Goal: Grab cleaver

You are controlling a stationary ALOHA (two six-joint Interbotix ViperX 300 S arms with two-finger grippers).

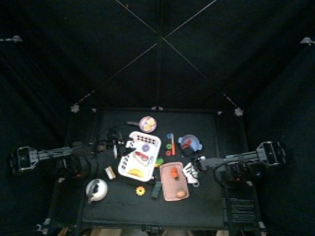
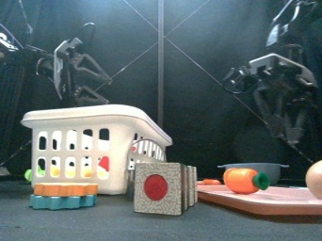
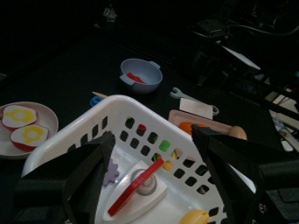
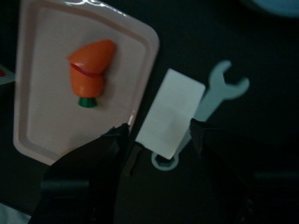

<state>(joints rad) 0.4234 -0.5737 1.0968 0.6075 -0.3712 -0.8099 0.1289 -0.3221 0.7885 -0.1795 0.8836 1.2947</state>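
The cleaver shows as a white rectangular blade lying flat on the black table beside the pink tray. It lies across a pale wrench. It also shows in the left wrist view and small in the top view. My right gripper hangs just above it, jaws open on either side of the blade's near end, not touching it. My left gripper is open and empty above the white basket.
A carrot lies on the pink tray. The basket holds a red-handled utensil. A blue bowl and a plate with eggs stand behind it. A patterned block and a silver object are near the front.
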